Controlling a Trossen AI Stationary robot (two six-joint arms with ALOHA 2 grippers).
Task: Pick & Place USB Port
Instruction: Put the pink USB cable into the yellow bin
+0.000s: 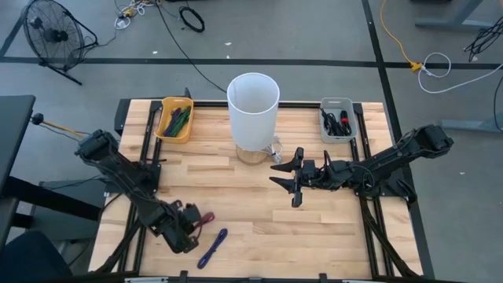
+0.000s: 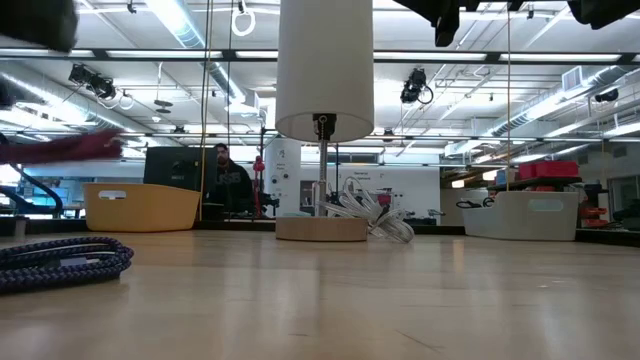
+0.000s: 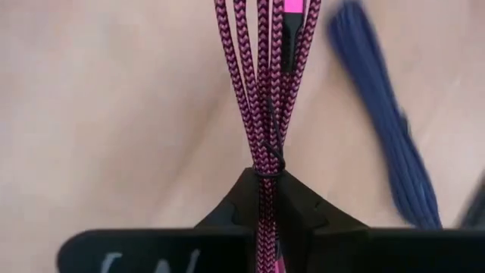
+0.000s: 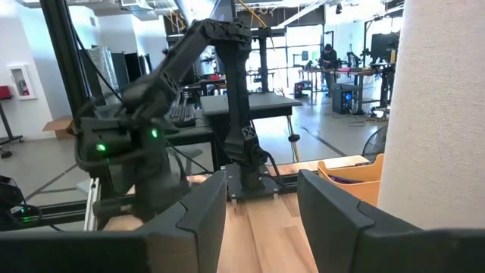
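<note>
The pale butcher-block wooden surface (image 1: 259,212) shows smooth, lightly glossy planks. The pink braided cloth-sheathed cable bundle (image 3: 265,91) has a rough woven chevron texture, as does the dark blue braided cable (image 1: 212,248). The left hand (image 3: 265,216) looks like matt black plastic. The tall white cylindrical lampshade (image 1: 253,110) appears matt and smooth.
</note>
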